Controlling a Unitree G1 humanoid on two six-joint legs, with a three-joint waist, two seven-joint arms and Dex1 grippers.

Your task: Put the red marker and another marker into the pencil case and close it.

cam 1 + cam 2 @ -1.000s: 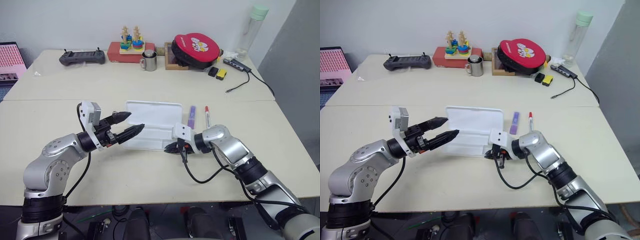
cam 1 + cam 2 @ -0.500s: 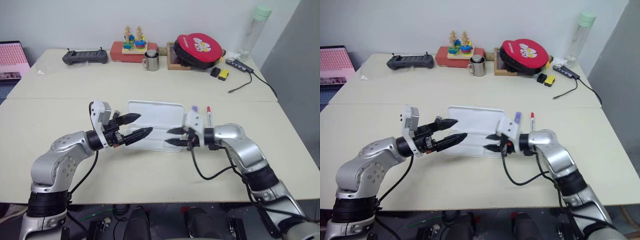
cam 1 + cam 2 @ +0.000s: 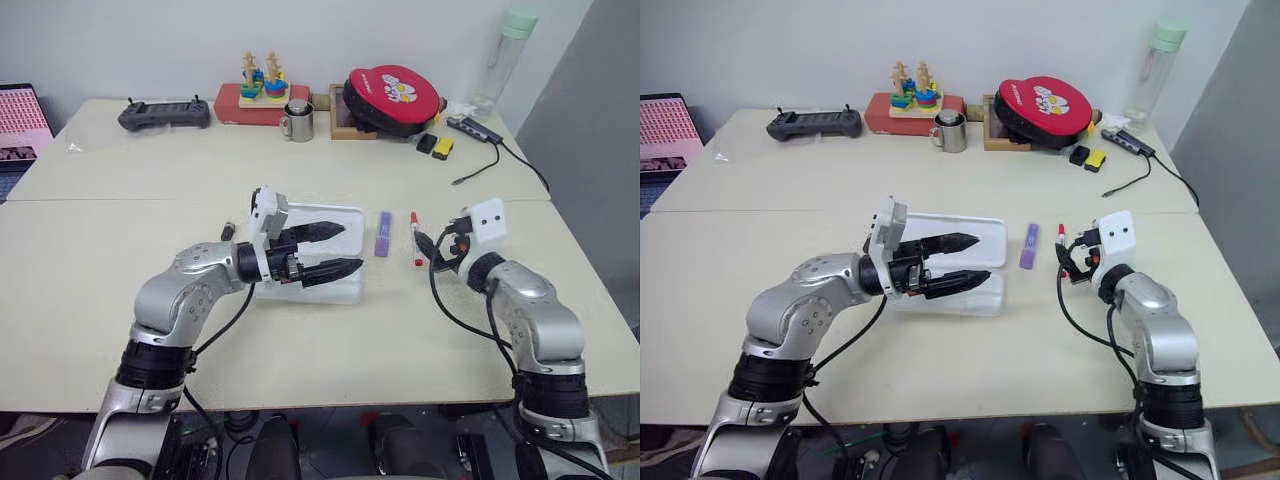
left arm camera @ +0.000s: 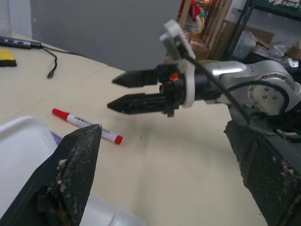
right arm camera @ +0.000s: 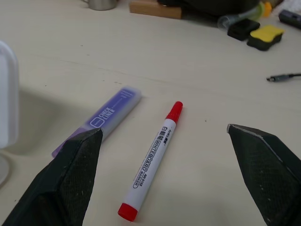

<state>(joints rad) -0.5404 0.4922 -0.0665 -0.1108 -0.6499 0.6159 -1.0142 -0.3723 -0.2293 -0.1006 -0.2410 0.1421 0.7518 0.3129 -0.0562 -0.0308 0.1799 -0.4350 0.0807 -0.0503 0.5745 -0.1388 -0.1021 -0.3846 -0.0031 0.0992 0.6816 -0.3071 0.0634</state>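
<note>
The white pencil case [image 3: 345,216] lies mid-table, partly covered by my left arm. My left gripper [image 3: 353,247] hovers over it, pointing right, open and empty. The purple marker [image 3: 384,233] lies just right of the case, and the red marker [image 3: 415,238] lies parallel beside it. In the right wrist view the red marker [image 5: 153,160] and purple marker [image 5: 103,117] rest flat on the table ahead of my fingers [image 5: 66,179]. My right gripper [image 3: 432,250] is just right of the red marker, open and empty, and appears again as the right gripper [image 4: 111,93] above the red marker [image 4: 87,125].
Along the table's back edge stand a black controller [image 3: 165,114], a red toy set [image 3: 262,95], a metal mug [image 3: 297,121], a red round case [image 3: 392,98] and small black and yellow blocks [image 3: 435,146]. A cable [image 3: 495,160] trails at back right.
My right gripper opened and swung right from the case's front edge to beside the red marker. My left gripper moved right, over the case.
</note>
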